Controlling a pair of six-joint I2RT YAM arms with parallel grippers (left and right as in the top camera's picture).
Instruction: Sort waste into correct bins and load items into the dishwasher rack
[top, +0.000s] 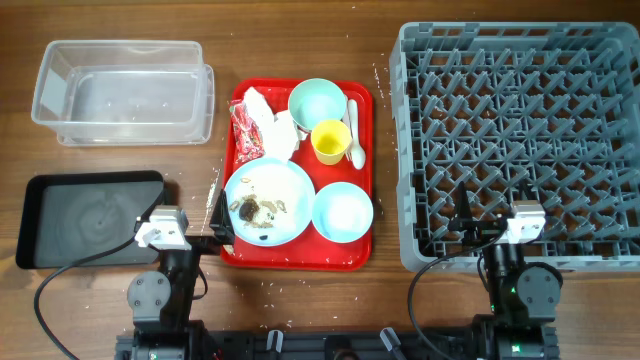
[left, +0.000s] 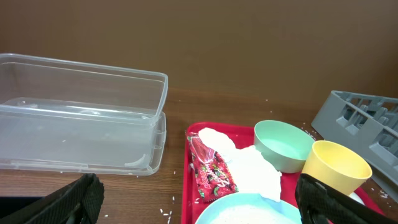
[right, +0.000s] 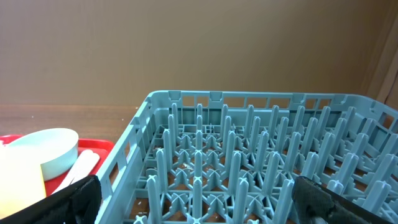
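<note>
A red tray (top: 295, 258) holds a light blue plate (top: 285, 180) with brown food scraps (top: 255, 210), two pale bowls (top: 317, 100) (top: 343, 212), a yellow cup (top: 331, 141), a white spoon (top: 354, 135), white napkins (top: 272, 125) and a red wrapper (top: 245, 130). My left gripper (top: 218, 222) is open and empty at the tray's front left edge, its fingers wide apart in the left wrist view (left: 199, 208). My right gripper (top: 468, 228) is open and empty at the front edge of the grey rack (top: 515, 140); it also shows in the right wrist view (right: 199, 205).
The clear plastic box (top: 120, 95) stands at the back left and is empty. The flat black tray (top: 80, 215) lies at the front left, beside my left arm. Rice-like crumbs are scattered on the wood left of the red tray (left: 168, 214).
</note>
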